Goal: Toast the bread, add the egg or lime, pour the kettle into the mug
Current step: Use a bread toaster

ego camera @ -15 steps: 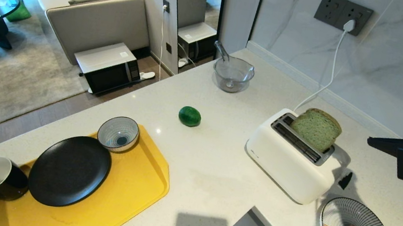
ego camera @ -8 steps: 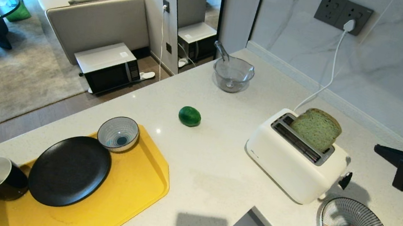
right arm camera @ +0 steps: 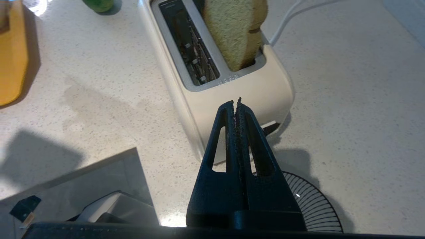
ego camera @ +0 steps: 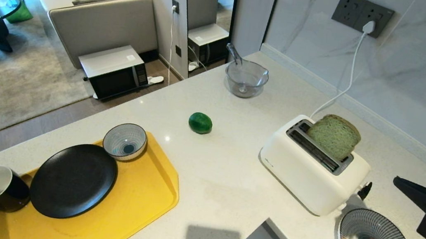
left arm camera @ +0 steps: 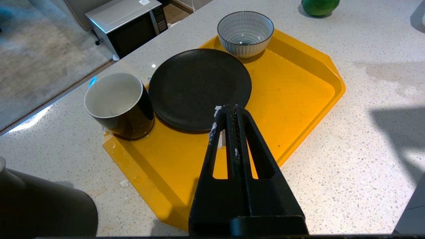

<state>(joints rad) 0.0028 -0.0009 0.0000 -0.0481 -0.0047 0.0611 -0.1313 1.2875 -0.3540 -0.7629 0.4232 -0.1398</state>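
Toasting step in hand. Right gripper (right arm camera: 236,101) pinched shut, empty, poised just above the toaster's (right arm camera: 229,96) lever end. Green bread slice (right arm camera: 234,31) standing tall in the far slot beyond the tips. Next: likely press the black lever (ego camera: 365,190) down. Left gripper (left arm camera: 229,111) shut, parked over the yellow tray (left arm camera: 298,86).

From the head we look steeply down across the counter (ego camera: 229,180), facing the wall corner. Our left wrist camera sits close above the yellow tray (left arm camera: 298,86), which the head view also shows at lower left (ego camera: 134,204). Our right wrist camera looks down close on the toaster (right arm camera: 232,96), shared with the head view (ego camera: 309,174).
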